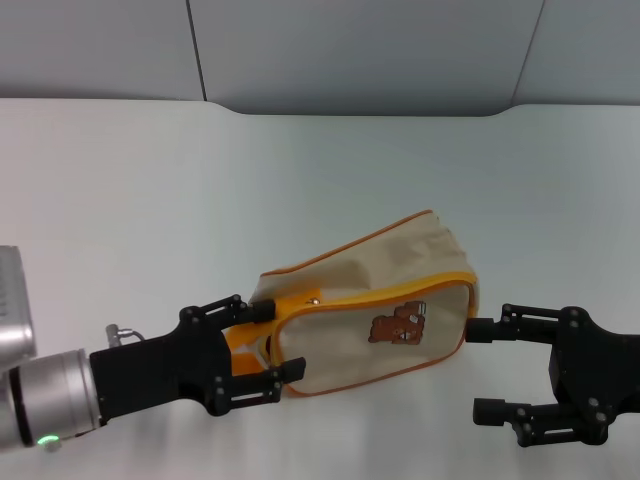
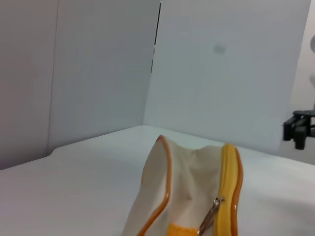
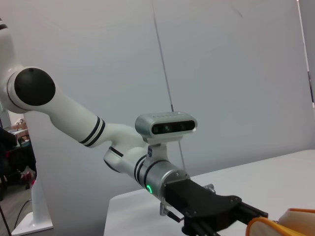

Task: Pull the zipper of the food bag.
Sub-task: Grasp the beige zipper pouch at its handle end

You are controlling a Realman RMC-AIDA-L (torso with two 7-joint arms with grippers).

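Note:
The beige food bag point(image 1: 390, 270) with orange piping lies on the white table, its bear patch point(image 1: 400, 326) facing me. The orange zipper point(image 1: 380, 295) runs along its top edge, and the silver pull tab point(image 1: 313, 298) sits near the left end. My left gripper point(image 1: 275, 340) is open around the bag's left end, by the orange loop handle point(image 1: 245, 345). The left wrist view shows the bag point(image 2: 192, 172), the zipper point(image 2: 229, 187) and the pull tab point(image 2: 215, 205) close up. My right gripper point(image 1: 485, 370) is open at the bag's right end, its upper fingertip next to the bag.
The white table point(image 1: 150, 200) stretches back to grey wall panels point(image 1: 350, 50). The right wrist view shows my left arm point(image 3: 206, 206) and a corner of the bag point(image 3: 290, 221). My right gripper also shows far off in the left wrist view point(image 2: 298, 130).

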